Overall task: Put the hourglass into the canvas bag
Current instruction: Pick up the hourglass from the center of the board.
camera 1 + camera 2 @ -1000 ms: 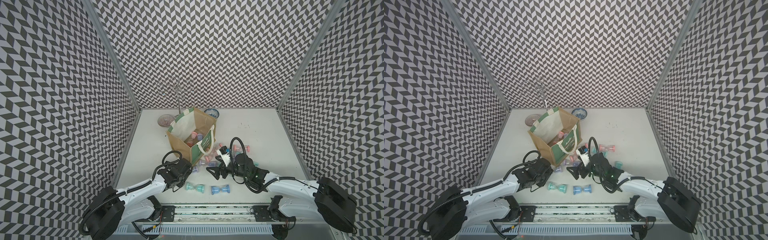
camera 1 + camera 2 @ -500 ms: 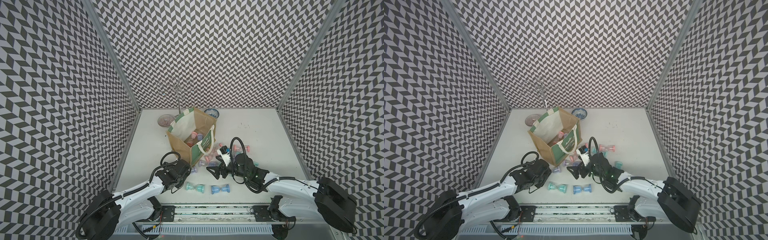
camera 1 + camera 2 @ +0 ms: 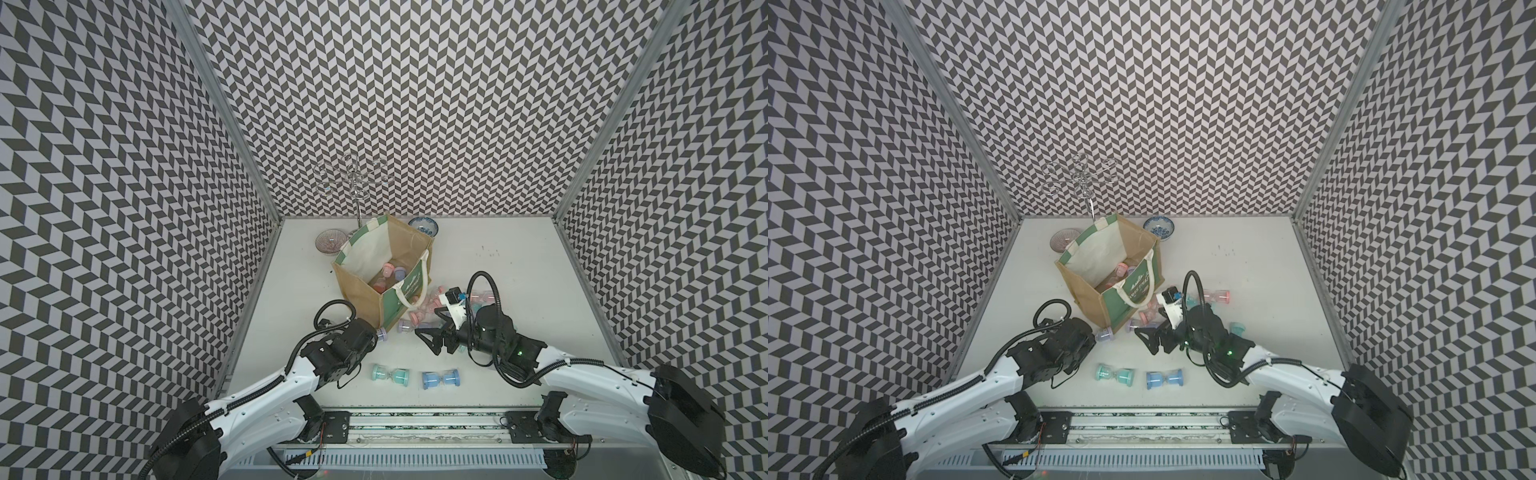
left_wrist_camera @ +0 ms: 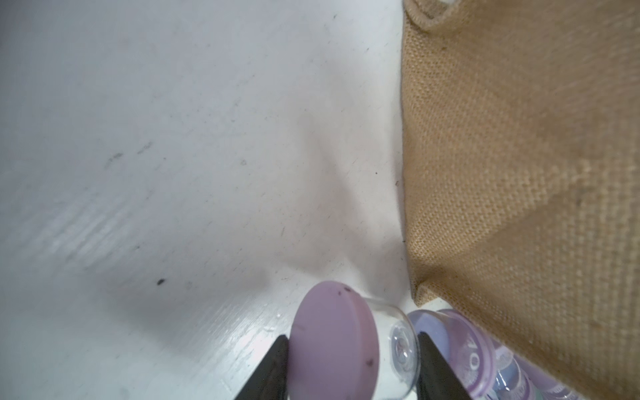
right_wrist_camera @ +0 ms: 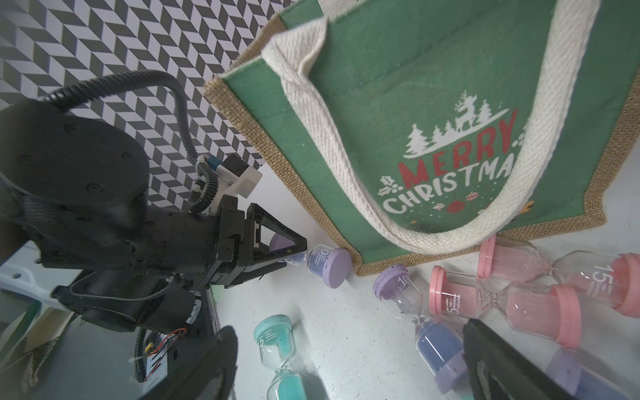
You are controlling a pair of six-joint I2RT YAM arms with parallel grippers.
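The canvas bag (image 3: pixel 360 286) stands open at the table's middle, its green lettered panel (image 5: pixel 415 104) facing my right arm. A purple hourglass (image 3: pixel 382 333) lies on the table at the bag's near corner. My left gripper (image 4: pixel 349 367) is shut on it. One finger presses the purple end cap (image 4: pixel 332 343), the other the glass bulb beside the neck. The far half of this hourglass (image 5: pixel 325 263) sticks out past the fingers. My right gripper (image 3: pixel 428 338) hovers open to the right, over loose hourglasses and holding nothing.
A teal hourglass (image 3: pixel 390 374) and a blue one (image 3: pixel 440 378) lie near the front edge. Pink and purple hourglasses (image 5: pixel 502 298) crowd the bag's green side, and several lie inside the bag (image 3: pixel 388 274). Two small bowls (image 3: pixel 331 241) (image 3: pixel 423 226) and a wire stand (image 3: pixel 353 183) stand behind.
My left gripper has moved a little left and up and its jaws have narrowed round the purple hourglass. The right arm has moved a little.
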